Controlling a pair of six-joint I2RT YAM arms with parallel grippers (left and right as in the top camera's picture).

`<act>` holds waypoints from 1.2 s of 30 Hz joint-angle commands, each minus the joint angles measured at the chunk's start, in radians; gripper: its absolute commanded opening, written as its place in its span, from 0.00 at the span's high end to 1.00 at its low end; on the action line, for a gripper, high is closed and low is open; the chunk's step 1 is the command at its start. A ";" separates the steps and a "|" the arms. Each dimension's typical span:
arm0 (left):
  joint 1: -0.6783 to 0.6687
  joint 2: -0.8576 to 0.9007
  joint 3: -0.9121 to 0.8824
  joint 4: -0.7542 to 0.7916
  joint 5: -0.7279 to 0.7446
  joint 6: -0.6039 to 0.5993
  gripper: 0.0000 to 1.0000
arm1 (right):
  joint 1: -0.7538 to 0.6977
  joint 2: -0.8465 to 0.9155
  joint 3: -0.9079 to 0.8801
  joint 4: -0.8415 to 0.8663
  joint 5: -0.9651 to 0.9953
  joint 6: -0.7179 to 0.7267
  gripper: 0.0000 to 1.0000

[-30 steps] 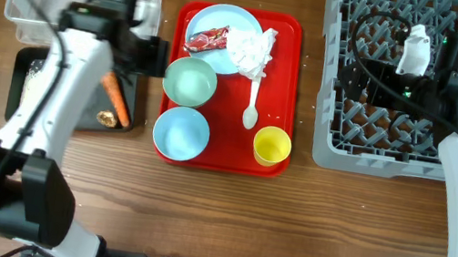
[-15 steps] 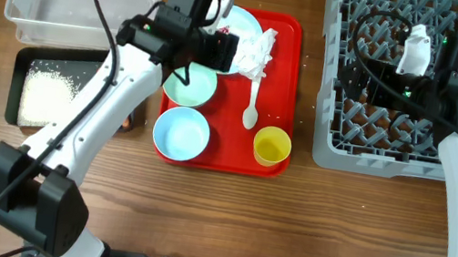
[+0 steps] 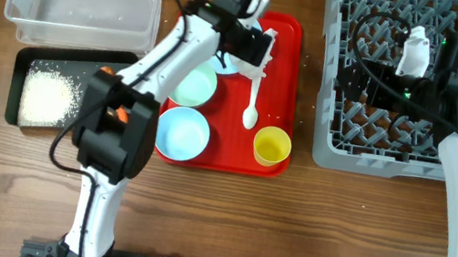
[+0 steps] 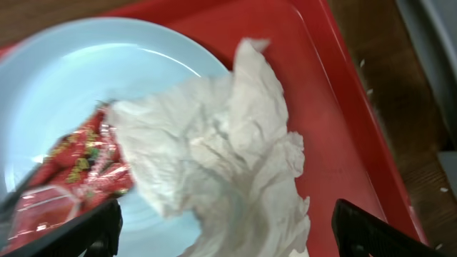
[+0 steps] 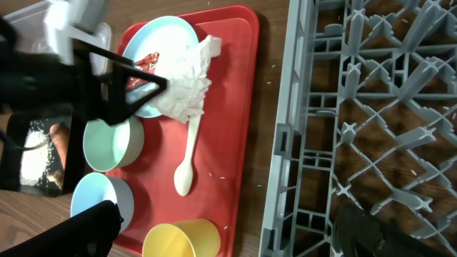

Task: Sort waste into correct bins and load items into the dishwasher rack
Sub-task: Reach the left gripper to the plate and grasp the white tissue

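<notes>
The left gripper (image 4: pixel 227 232) hangs just above the crumpled white napkin (image 4: pixel 228 150), with its jaws spread wide on both sides of it and pinching nothing. The napkin lies partly on the light blue round plate (image 4: pixel 64 93) and partly on the red tray (image 4: pixel 335 121), and the red snack wrapper (image 4: pixel 68 175) is beside it on the plate. The right gripper (image 5: pixel 235 232) is over the edge of the dishwasher rack (image 5: pixel 371 107) that faces the red tray, its jaws also wide apart and empty.
</notes>
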 commanded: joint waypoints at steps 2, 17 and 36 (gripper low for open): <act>-0.021 0.037 0.013 0.006 0.012 0.039 0.06 | 0.006 0.013 0.019 -0.002 0.006 0.013 0.01; -0.022 0.120 0.013 0.005 0.050 0.038 0.57 | 0.006 0.013 0.019 -0.009 0.007 0.010 0.00; -0.038 0.055 0.013 0.008 0.050 0.037 0.82 | 0.006 0.013 0.019 -0.016 0.007 0.011 0.00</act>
